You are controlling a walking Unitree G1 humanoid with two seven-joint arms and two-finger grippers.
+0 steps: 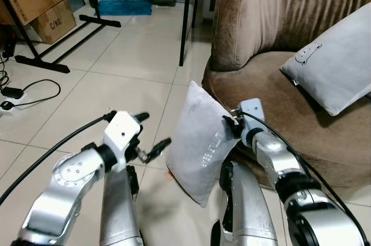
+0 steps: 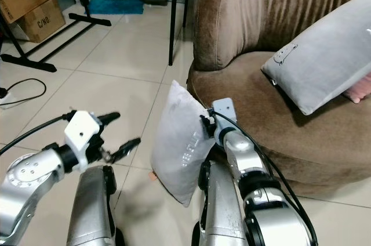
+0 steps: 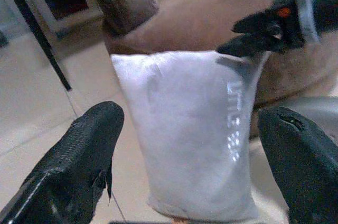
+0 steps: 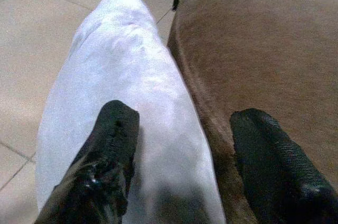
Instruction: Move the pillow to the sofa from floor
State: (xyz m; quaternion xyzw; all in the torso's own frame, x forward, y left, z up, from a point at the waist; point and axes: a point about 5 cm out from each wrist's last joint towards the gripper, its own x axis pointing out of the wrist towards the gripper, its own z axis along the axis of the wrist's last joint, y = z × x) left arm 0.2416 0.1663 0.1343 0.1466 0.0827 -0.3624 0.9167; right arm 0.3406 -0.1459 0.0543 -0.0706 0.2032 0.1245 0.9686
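White pillow (image 1: 200,141) stands on edge on the tiled floor (image 1: 116,83), leaning against the near left front of the brown sofa (image 1: 272,78). Right gripper (image 1: 232,123) sits at the pillow's upper right edge, fingers spread, one on the pillow and one over the sofa. Left gripper (image 1: 155,137) hovers just left of the pillow, fingers apart, holding nothing; a grey cushion (image 1: 339,63) lies on the sofa seat.

Pale grey pillow (image 1: 200,141) stands upright on floor against brown sofa (image 1: 261,78).
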